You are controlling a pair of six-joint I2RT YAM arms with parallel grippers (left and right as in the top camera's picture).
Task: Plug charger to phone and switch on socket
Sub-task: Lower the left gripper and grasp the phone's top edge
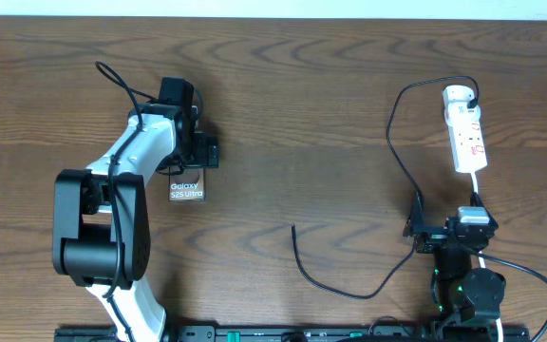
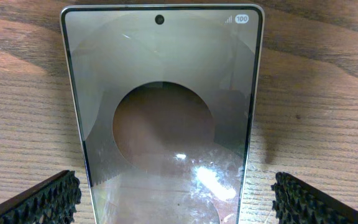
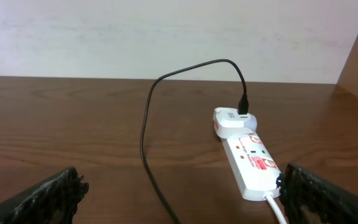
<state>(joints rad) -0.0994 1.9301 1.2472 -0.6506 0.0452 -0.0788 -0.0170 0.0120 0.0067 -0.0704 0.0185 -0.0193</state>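
Note:
The phone (image 1: 186, 190) lies flat on the table, its white "Galaxy S25 Ultra" text showing, its far half hidden under my left gripper (image 1: 193, 157). In the left wrist view the phone (image 2: 163, 93) fills the middle, and the left gripper (image 2: 176, 199) is open, with a finger on each side and a gap to each. The socket (image 1: 465, 133) lies at the far right with a white adaptor at its far end. The charger (image 1: 399, 157) runs from the adaptor down past my right gripper (image 1: 447, 220) to a free tip (image 1: 293, 226). The right gripper (image 3: 179, 199) is open and empty, with the socket (image 3: 247, 158) and charger (image 3: 145, 137) ahead of it.
The socket's white cord (image 3: 277, 208) runs back past my right finger. A wall stands behind the table (image 3: 73, 112) at its far edge. The left arm's white and black body (image 1: 103, 218) covers the table's left front.

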